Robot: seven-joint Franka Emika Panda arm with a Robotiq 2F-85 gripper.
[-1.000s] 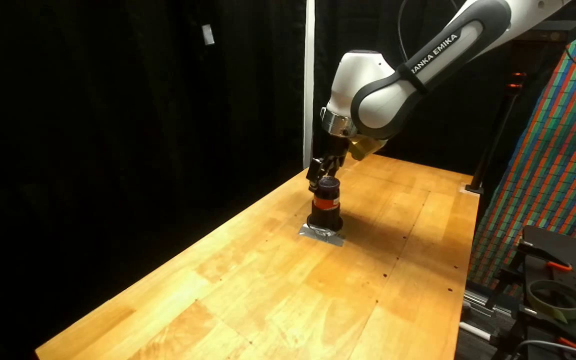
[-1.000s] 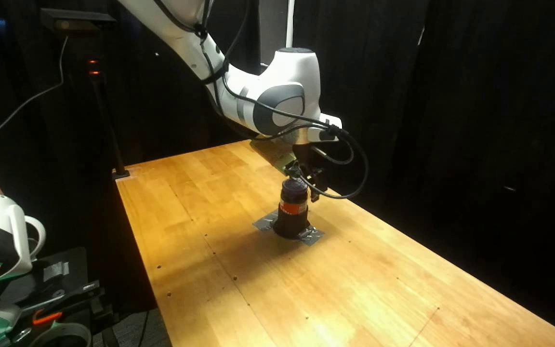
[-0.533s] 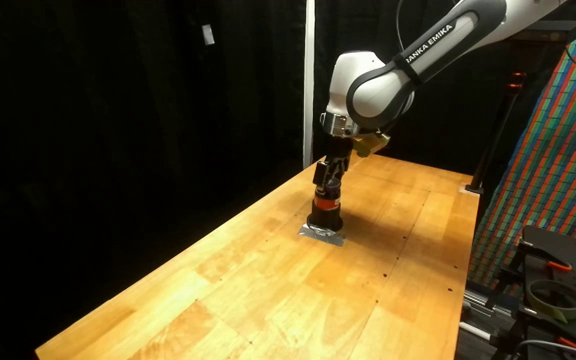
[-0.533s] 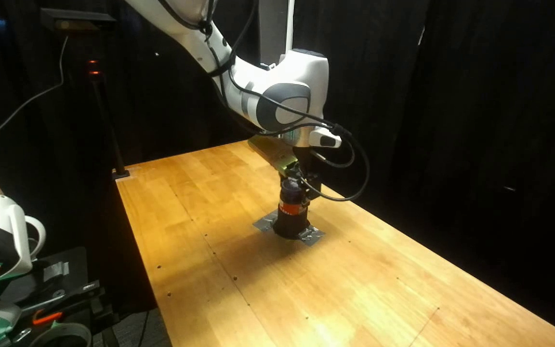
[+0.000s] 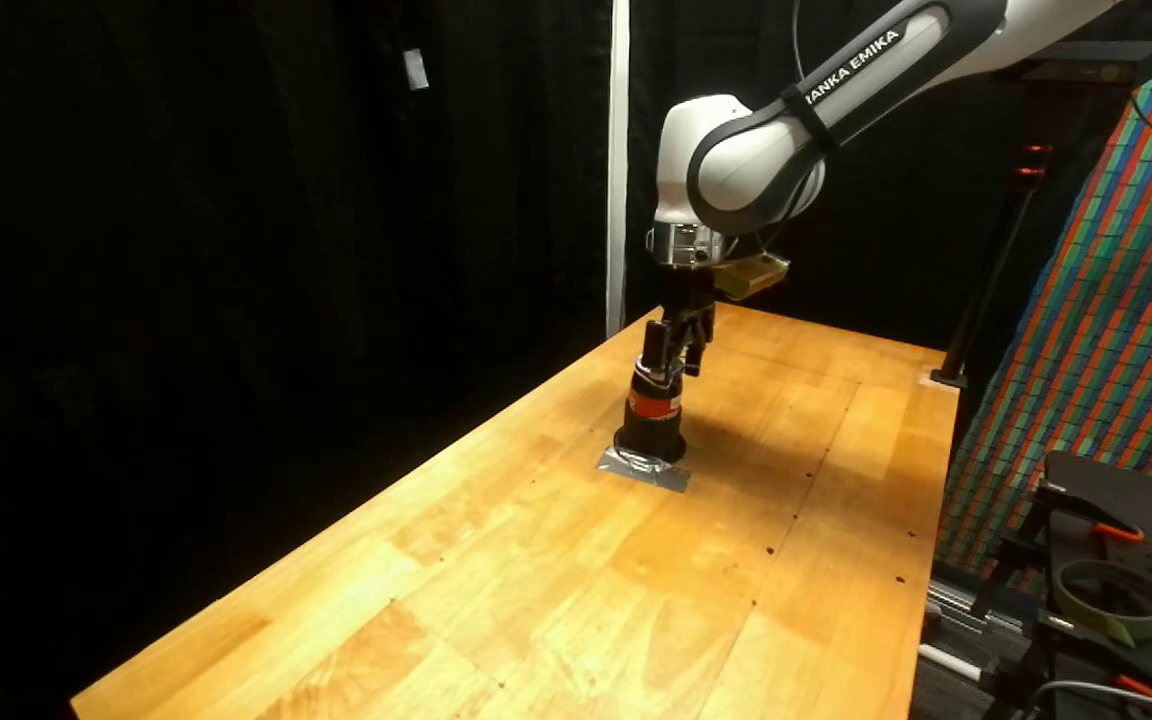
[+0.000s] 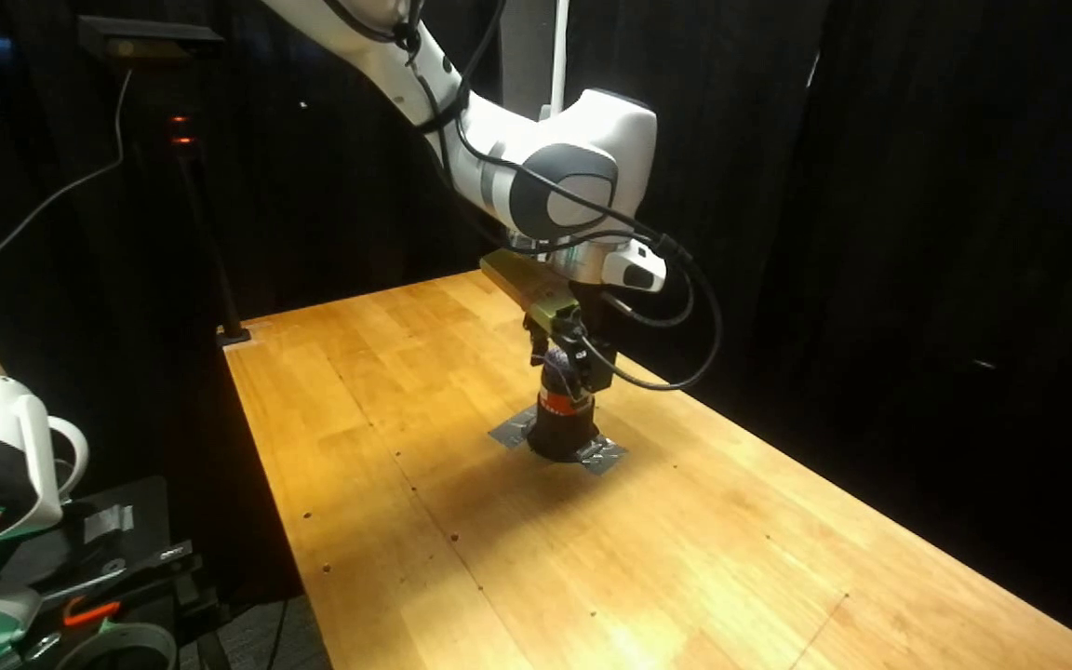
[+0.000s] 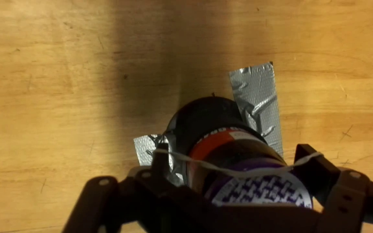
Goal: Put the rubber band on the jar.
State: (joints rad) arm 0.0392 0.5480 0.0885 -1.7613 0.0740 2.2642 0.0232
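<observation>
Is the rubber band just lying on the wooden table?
No, the wrist view shows the pale rubber band strung between the two spread fingers.

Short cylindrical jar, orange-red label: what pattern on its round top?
Round jar top: purple and white, basketweave-like, best in the wrist view.

The table [image 5: 556, 530] is brightly lit, with some glare [image 5: 576, 655] in front of the jar [image 5: 654, 410]; beyond the jar, the curtains [image 5: 316, 260] look almost black. In the wrist view, a soft shadow [image 7: 170, 51] falls beside the jar, and the gripper [image 7: 233, 151] is slightly blurred.
</observation>
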